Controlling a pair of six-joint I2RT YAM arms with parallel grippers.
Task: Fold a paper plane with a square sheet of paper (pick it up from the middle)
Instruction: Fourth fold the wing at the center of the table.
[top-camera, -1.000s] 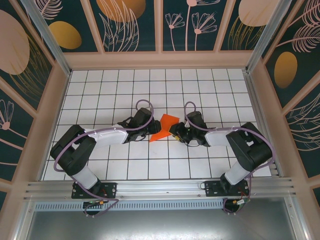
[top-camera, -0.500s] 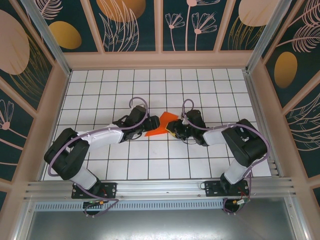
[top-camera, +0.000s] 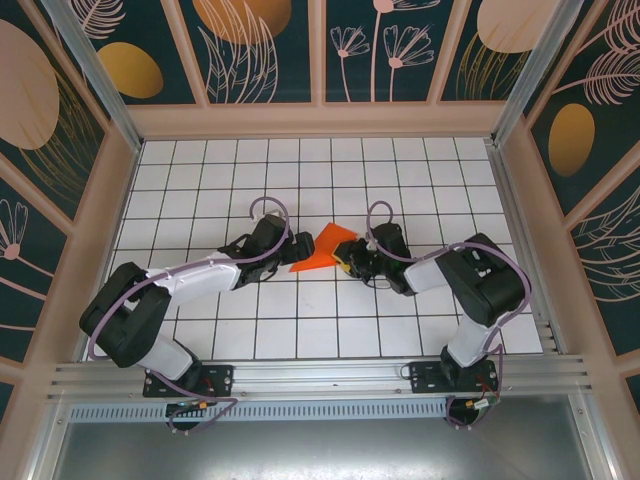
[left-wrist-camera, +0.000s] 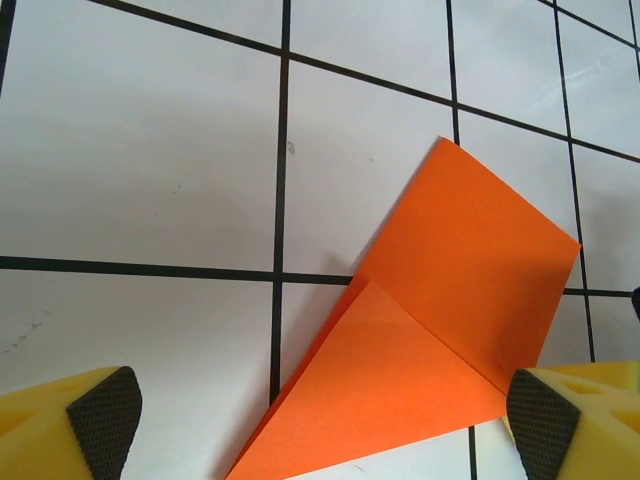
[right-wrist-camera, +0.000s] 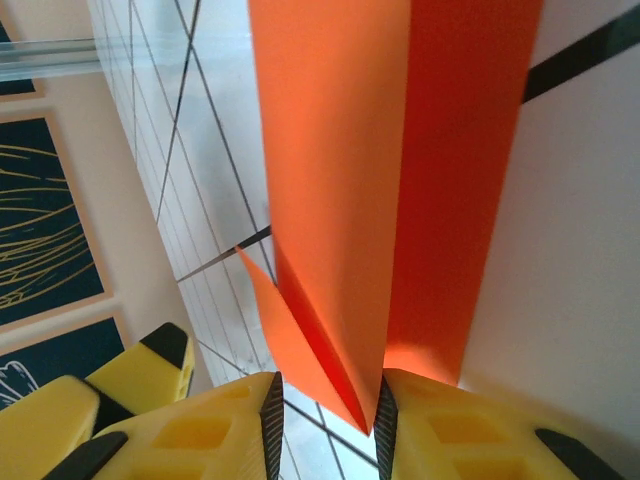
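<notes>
Jaws of the left gripper (left-wrist-camera: 322, 425) stand wide apart and hold nothing. Its black cross-hatched pads (left-wrist-camera: 103, 418), set on yellow fingers, sit to either side of the near edge of the work. Between them, on the white tiled table (left-wrist-camera: 150, 150), lies the square sheet of paper (left-wrist-camera: 460, 270). It is partly folded: a bright orange-red flap with a smaller triangular layer turned over it along one sharp diagonal crease. Seen from above, it sits mid-table between the two grippers. Jaws of the right gripper (right-wrist-camera: 327, 405) are drawn in on a folded corner of the sheet, with the layers not yet pinched between its yellow fingers. Whether that side is lifted off the surface cannot be told.

Assessment: the material is thin, matt, very light, and limp except along the creases, which lend some stiffness. It should slide readily on the smooth tile and would likely crumple or take stray creases under a hard or skewed pinch. Best hold — a doubled, creased edge near the middle of the fold. A single-layer corner is likely to droop or tear.
</notes>
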